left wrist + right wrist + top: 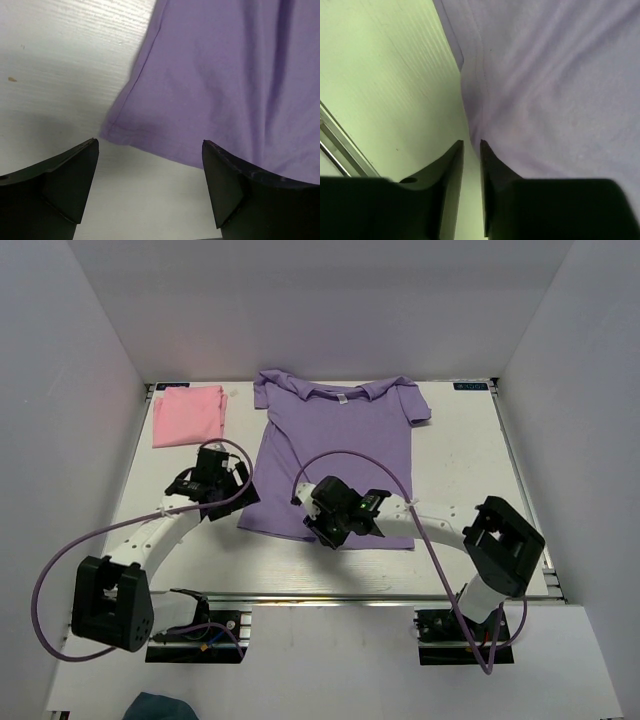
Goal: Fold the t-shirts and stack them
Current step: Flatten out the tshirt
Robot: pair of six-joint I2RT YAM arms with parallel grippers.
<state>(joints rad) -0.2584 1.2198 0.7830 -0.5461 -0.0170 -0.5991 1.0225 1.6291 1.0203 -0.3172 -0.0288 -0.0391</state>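
The lavender-purple t-shirt (pixel 340 445) lies spread flat at the table's middle, collar and white neck label (pixel 341 398) at the far side. The light pink t-shirt (pixel 188 415) lies folded at the back left. My left gripper (pixel 222 485) is open and empty, low over the table beside the purple shirt's near-left hem corner (pixel 112 130); in its wrist view (pixel 150 145) the jaws stand wide apart over bare table. My right gripper (pixel 320 518) is at the shirt's near hem. Its fingers (pixel 471 144) are almost together, with only table showing in the slit, next to the hem edge (pixel 470 100).
White walls enclose the table on three sides. A metal rail (pixel 380 597) runs along the near edge, also seen in the right wrist view (pixel 340 145). Purple cables (pixel 350 455) loop from both arms, one over the purple shirt.
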